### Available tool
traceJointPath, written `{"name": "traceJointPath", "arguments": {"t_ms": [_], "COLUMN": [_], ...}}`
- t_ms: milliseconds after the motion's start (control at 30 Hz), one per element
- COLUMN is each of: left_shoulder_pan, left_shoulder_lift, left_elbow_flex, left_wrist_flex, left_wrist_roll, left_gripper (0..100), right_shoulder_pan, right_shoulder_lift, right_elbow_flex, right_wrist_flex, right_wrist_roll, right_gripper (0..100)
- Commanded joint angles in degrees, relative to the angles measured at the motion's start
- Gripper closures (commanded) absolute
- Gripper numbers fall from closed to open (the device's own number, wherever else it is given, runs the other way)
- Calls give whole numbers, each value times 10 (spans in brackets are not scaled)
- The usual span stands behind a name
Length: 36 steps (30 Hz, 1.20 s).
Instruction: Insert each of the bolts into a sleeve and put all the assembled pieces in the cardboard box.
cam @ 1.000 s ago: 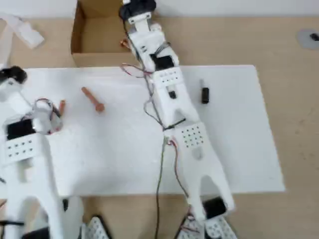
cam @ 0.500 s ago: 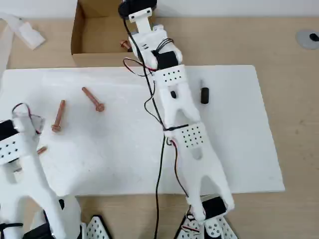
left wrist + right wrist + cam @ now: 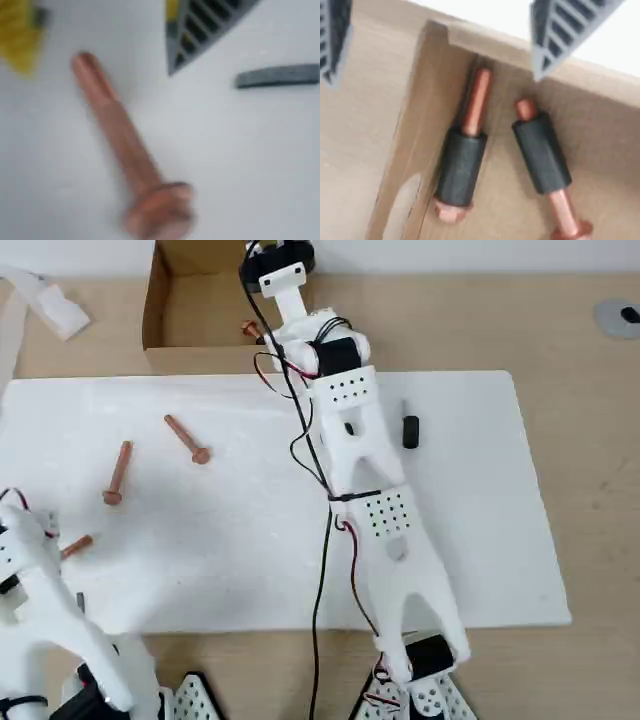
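Three copper bolts lie loose on the white mat (image 3: 450,540): one (image 3: 187,440), one (image 3: 118,472) and one (image 3: 75,546) by my left arm (image 3: 35,580). In the left wrist view that nearest bolt (image 3: 125,150) lies just below my left gripper (image 3: 97,62), which is open and empty. A black sleeve (image 3: 410,431) lies right of my right arm (image 3: 350,440). My right gripper (image 3: 435,75) hangs open over the cardboard box (image 3: 160,315), above two bolts fitted in sleeves, one (image 3: 462,165) and the other (image 3: 542,160).
A thin dark strip (image 3: 277,76) lies on the mat near the left gripper. The right arm stretches across the mat's middle up to the box's right corner. Red and black wires (image 3: 320,540) trail along it. A white object (image 3: 55,305) lies at the far left.
My left arm has drawn back toward the near left corner, uncovering two bolts on the mat. The right arm has stayed nearly in place over the box.
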Motion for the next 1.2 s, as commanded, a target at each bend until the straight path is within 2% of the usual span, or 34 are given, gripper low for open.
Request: {"name": "traceJointPath", "arguments": {"t_ms": [0, 600, 733, 1000, 1167], "left_shoulder_pan": [-7, -38, -39, -66, -90], "left_shoulder_lift": [-4, 15, 87, 265, 320], "left_elbow_flex": [7, 2, -6, -104, -142], "left_wrist_flex": [-7, -10, -47, -42, -41], "left_wrist_roll": [18, 19, 19, 22, 22], "left_gripper": [696, 703, 704, 704, 705], "right_shoulder_pan": [0, 0, 0, 0, 0], "right_shoulder_lift": [-57, -73, -91, -107, -108], "right_elbow_flex": [-30, -30, -30, -30, -30], "right_wrist_flex": [15, 67, 71, 100, 113], "right_wrist_roll": [0, 0, 1, 1, 0], "right_gripper": [709, 710, 710, 710, 711]}}
